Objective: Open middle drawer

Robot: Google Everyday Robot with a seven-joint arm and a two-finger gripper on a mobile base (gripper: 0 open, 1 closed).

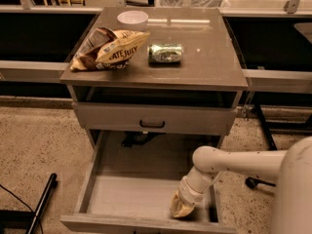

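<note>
The middle drawer (131, 194) is pulled well out of the grey-beige cabinet. Its bare tray interior shows and its front panel (117, 223) runs along the bottom edge of the view. My gripper (183, 208) reaches down inside the drawer at its front right corner, close against the inner side of the front panel. My white arm (234, 162) comes in from the right over the drawer's right wall. The drawer's handle is out of view.
Above the open drawer is a closed drawer (195, 120) with a small dark handle (152, 124). On the cabinet top lie a chip bag (108, 48), a green can (165, 53) and a white bowl (132, 19). A black pole (41, 204) lies on the floor at left.
</note>
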